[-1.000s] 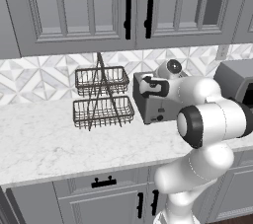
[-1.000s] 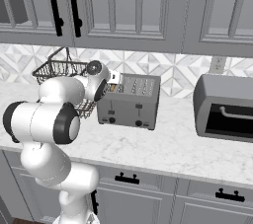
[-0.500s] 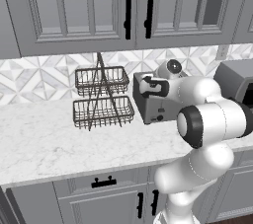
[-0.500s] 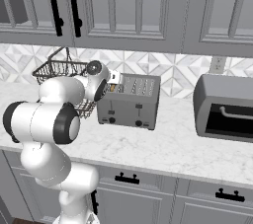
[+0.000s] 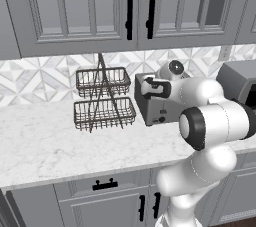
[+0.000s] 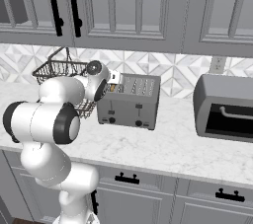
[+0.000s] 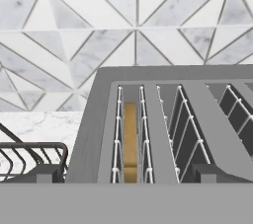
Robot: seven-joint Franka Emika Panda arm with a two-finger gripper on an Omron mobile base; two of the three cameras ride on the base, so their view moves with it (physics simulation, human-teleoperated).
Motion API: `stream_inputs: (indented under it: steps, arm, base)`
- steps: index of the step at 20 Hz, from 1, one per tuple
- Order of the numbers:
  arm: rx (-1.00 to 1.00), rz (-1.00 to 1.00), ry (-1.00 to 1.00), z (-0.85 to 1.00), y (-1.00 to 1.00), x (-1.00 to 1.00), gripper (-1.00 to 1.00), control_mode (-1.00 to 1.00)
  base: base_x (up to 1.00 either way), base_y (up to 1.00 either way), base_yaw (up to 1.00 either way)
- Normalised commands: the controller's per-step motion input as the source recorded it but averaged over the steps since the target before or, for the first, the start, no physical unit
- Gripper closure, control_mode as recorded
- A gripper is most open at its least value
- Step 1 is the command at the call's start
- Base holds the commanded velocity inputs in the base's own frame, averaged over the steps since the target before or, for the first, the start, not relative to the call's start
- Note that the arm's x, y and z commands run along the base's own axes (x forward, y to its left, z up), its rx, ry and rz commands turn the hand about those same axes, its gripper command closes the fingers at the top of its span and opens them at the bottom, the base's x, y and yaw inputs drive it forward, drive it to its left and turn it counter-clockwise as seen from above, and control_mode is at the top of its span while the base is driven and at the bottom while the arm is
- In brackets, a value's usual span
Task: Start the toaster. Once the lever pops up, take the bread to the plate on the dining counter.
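We hover over the toaster [image 7: 163,124], gripper [image 7: 126,181] jaws spread wide and empty; bread [image 7: 130,141] sits in the slot ahead. Next, we judge, comes waiting for the lever to pop up.

I compare both base views with the frames from a second and half a second back and find no change: arm posture identical, hand at the same spot in the centre right of the left base view, at the near end of the toaster [image 5: 152,106]. Toaster and wire basket rack [image 5: 103,101] sit at the same frame positions, so the base has not driven either. Nothing else on the counter has shifted
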Motion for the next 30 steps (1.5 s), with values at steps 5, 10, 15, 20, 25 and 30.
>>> stream_inputs:
  steps: [5, 10, 15, 20, 25, 30]
  arm:
    - [0.00, 0.00, 0.00, 0.00, 0.00, 0.00, -1.00, -1.00]
    - [0.00, 0.00, 0.00, 0.00, 0.00, 0.00, -1.00, -1.00]
    - [0.00, 0.00, 0.00, 0.00, 0.00, 0.00, -1.00, -1.00]
    - [0.00, 0.00, 0.00, 0.00, 0.00, 0.00, -1.00, -1.00]
    - [0.00, 0.00, 0.00, 0.00, 0.00, 0.00, -1.00, -1.00]
    - [0.00, 0.00, 0.00, 0.00, 0.00, 0.00, -1.00, -1.00]
  base:
    - [0.00, 0.00, 0.00]
    - [0.00, 0.00, 0.00]
    - [0.00, 0.00, 0.00]
    - [0.00, 0.00, 0.00]
    - [0.00, 0.00, 0.00]
    - [0.00, 0.00, 0.00]
